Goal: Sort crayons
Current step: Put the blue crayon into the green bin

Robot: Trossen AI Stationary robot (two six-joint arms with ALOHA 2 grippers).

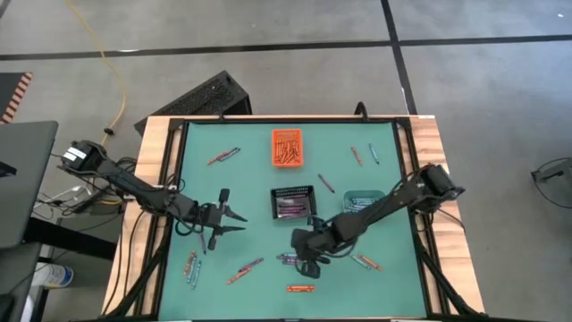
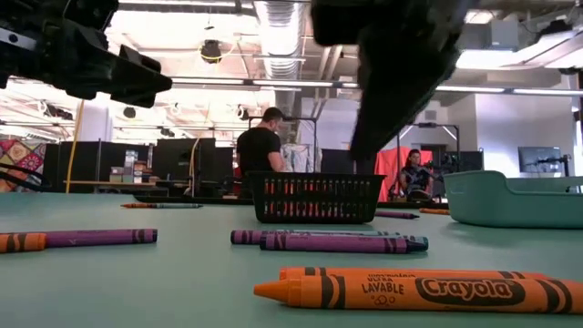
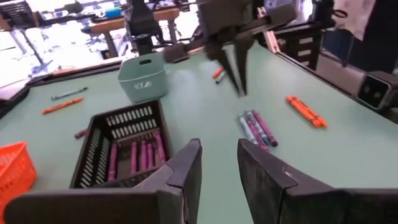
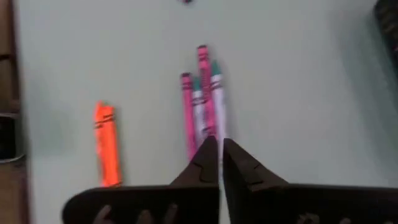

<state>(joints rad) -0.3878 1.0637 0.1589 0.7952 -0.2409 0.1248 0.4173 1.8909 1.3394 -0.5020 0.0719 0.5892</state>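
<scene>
**Right hand over purple/teal crayon cluster, nothing held**

Landmark = black mesh bin point(image 1: 293, 203), mid-desk.

- Right hand point(image 4: 219, 144): just in front of the mesh bin, slightly toward the robot's side, pointing down over a small cluster of crayons point(image 4: 202, 99) (purple + teal, lying side by side on the desk point(image 1: 206, 183)). Fingers nearly together, a thin slit between them, tips just above/at the cluster's near end. No crayon gripped as far as wrist view shows; contact w/ the crayons can't be told.
- Left hand point(image 3: 219, 163): left of the mesh bin, off the desk surface, fingers parted, released, holding nothing.
- Mesh bin holds several purple crayons point(image 3: 135, 155) lying in its bottom.
- Orange bin point(image 1: 287, 148): behind the mesh bin, w/ orange crayons inside.
- Teal bin point(image 1: 363, 202): right of the mesh bin, partly under the right arm.
- Loose crayons scattered round the mesh bin: orange pair point(image 4: 106, 143) in front, near the desk's front edge; more at front-left, back-left, back-right, and front-right.
- Low view: people in the room beyond the desk, well behind the mesh bin.
</scene>
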